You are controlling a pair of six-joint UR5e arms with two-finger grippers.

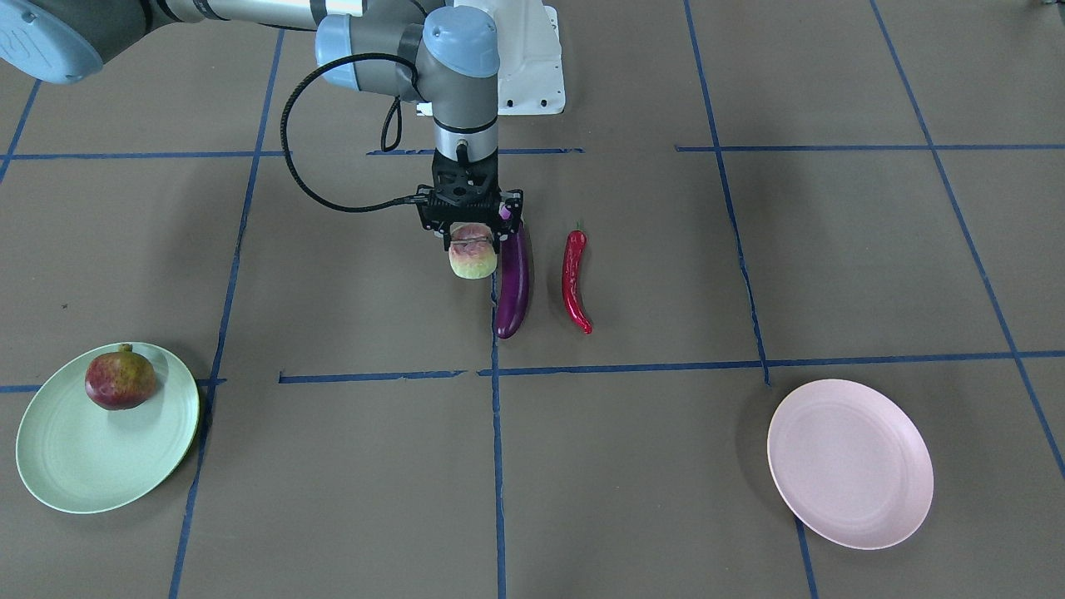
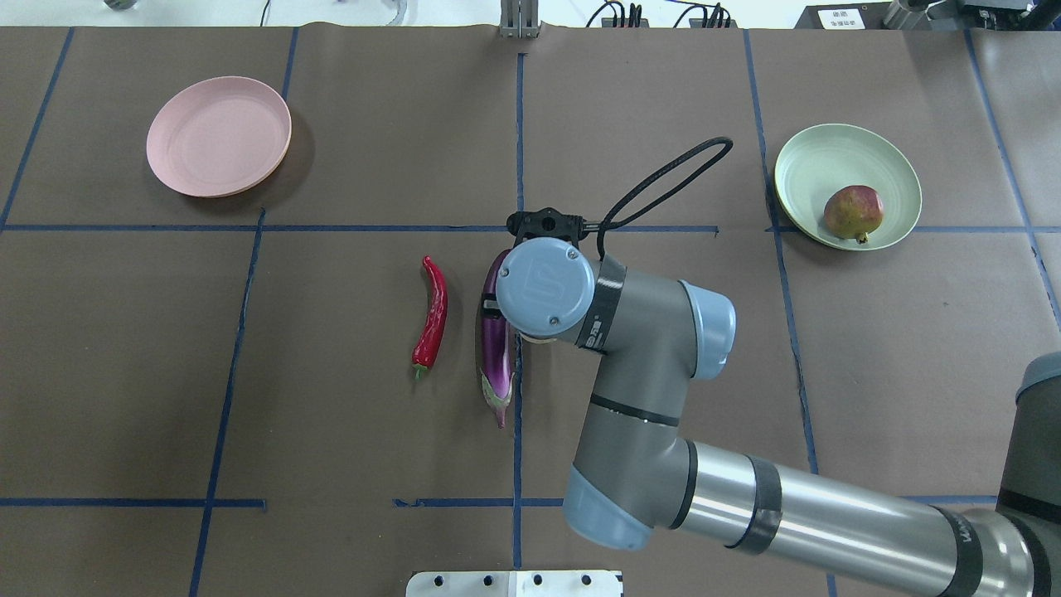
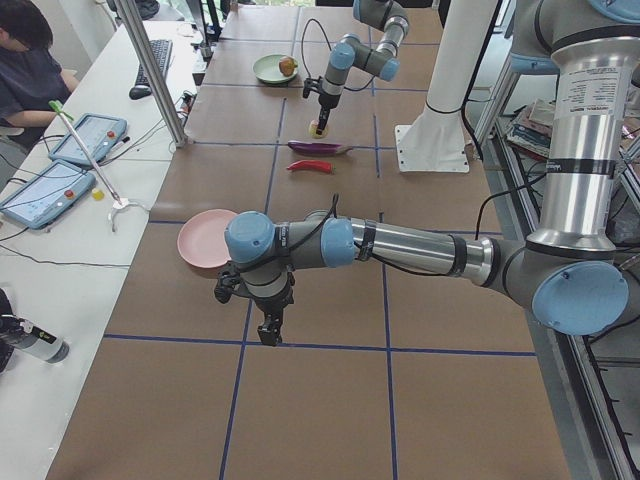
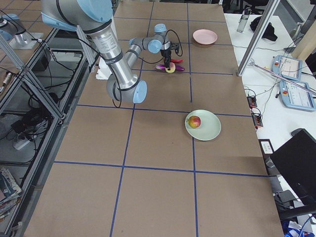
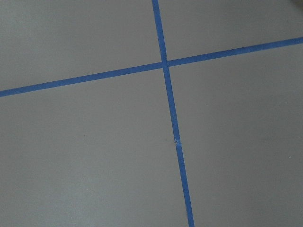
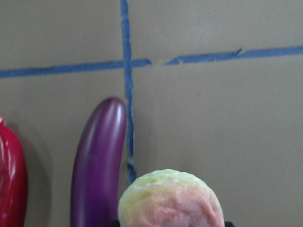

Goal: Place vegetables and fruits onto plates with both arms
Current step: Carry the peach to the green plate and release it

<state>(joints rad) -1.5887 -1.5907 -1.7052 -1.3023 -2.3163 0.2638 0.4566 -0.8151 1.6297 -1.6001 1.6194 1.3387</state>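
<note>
Plates, nearest the front camera: mint green plate (image 1: 91,478) at the robot's right end of the tabletop (image 1: 349,482), with the pomegranate (image 1: 121,380) resting on it near the far rim. Pink plate (image 1: 849,462) at the robot's left end, nothing on it.

Vegetables, mid-tabletop beyond the plates: eggplant (image 1: 512,287) and chili pepper (image 1: 574,283), lying lengthwise side by side, close but apart. Neither is on a plate.

Fruit in hand, just behind them: peach (image 1: 473,259), pinched between the fingers of the right gripper (image 1: 474,240), which points straight down just beside the eggplant. The fruit is clear of the tabletop.

Left gripper (image 3: 270,330): shown only in the side view, over bare tabletop near the pink plate and well apart from the produce. Whether it is spread or closed cannot be told. Its wrist camera shows only blue tape lines (image 5: 165,66).

Farthest: white base block (image 1: 532,58).

Progress, as judged: one item of four is placed. A second is gripped, probably bound for the mint green plate beside the other fruit. Both vegetables are untouched and presumably meant for the pink plate, so the task is roughly a quarter done.

Writing: a logo mark on the blue joint cap (image 2: 545,286) of the right arm and a small label on the band beside it, neither legible. No marks seen on plates or produce.
</note>
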